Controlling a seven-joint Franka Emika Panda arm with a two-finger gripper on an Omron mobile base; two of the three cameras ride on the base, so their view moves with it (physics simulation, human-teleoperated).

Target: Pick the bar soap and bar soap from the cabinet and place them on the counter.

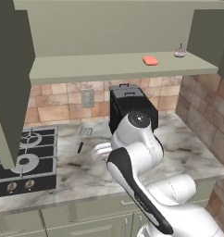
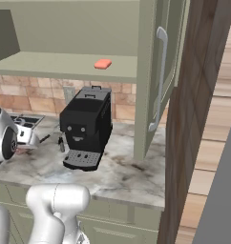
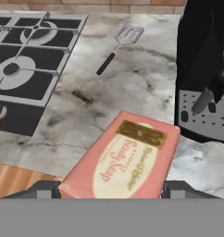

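Note:
A boxy orange-pink bar soap [image 3: 125, 162] with a pale label sits between the two dark fingertips of my gripper [image 3: 109, 190], which is shut on it. It hangs tilted above the marbled counter [image 3: 132, 88], left of the coffee machine. The other bar soap [image 1: 150, 60], rounded and coral-red [image 2: 103, 64], lies on the open cabinet shelf [image 1: 100, 69], toward its right end. In the base views the arm bends down low over the counter [image 1: 192, 152] and its own body partly hides the hand.
A black coffee machine [image 1: 130, 109] [image 2: 86, 126] [image 3: 204, 69] stands close on the right. A spatula [image 3: 118, 44] [image 1: 84, 136] lies beside the black gas hob [image 3: 26, 60] [image 1: 26, 159]. A small pale knob-topped item [image 1: 180, 53] sits on the shelf. The cabinet door [image 2: 160, 71] hangs open.

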